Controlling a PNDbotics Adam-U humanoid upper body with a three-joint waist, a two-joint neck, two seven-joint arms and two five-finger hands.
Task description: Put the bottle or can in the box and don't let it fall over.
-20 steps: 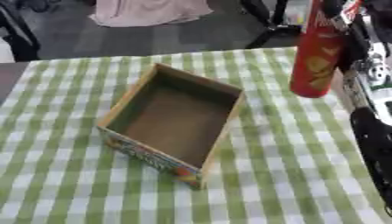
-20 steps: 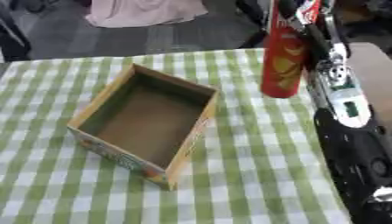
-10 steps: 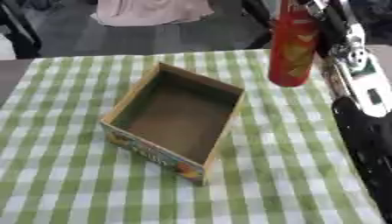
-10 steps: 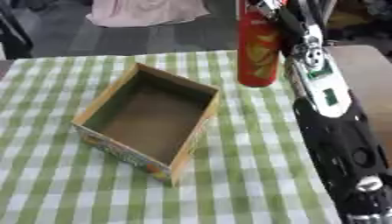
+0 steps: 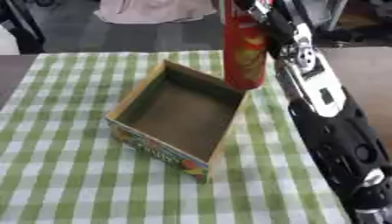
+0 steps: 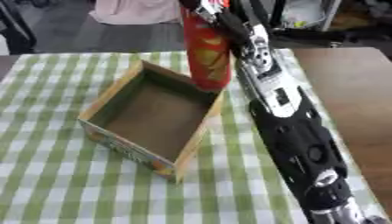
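A tall red can [image 5: 244, 48] with a yellow picture on it hangs upright over the far right corner of the open cardboard box [image 5: 180, 114]. My right hand [image 5: 257, 8] is shut on the can, at the upper edge of the left eye view. Its arm [image 6: 283, 113] runs down the right side. The box is brown inside, with a colourful printed front wall, and holds nothing. It sits askew on the green and white checked cloth [image 5: 61, 175]. My left hand shows in neither view.
Bare brown tabletop [image 6: 352, 100] lies to the right of the cloth. Beyond the table's far edge are a pale cloth heap [image 5: 157, 9] and dark chair legs on a grey floor.
My right hand has carried the can leftward and toward the box, from right of it to above its far right corner. The camera has also shifted.
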